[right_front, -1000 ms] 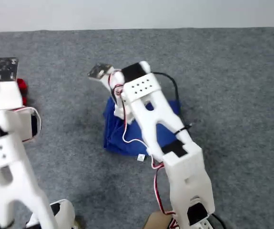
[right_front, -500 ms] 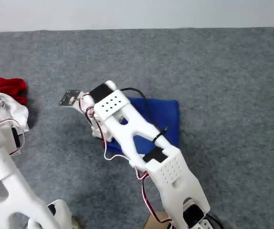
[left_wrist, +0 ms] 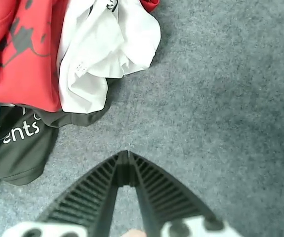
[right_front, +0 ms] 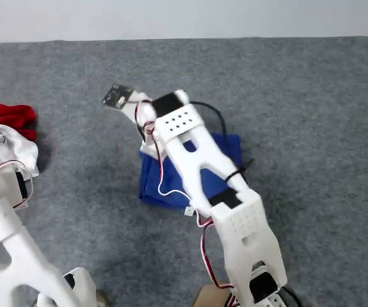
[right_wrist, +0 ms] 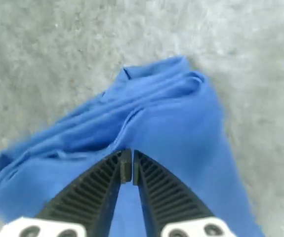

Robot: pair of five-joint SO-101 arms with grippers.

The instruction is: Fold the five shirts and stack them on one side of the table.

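soft blue shirt folded in a rumpled rectangle mid-table; right gripper clenched over it, left gripper clenched empty above the grey felt table; crumpled red shirt and white shirt at nine o'clock.

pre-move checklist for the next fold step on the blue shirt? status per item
1. Right end effector shut, over the blue shirt: ok.
2. Cloth pinched in it: cannot tell.
3. Blue shirt lying flat: not ok, ridges across it.
4. Left end effector shut, over bare table: ok.
5. Red shirt, white shirt, black shirt folded: not ok, heaped.
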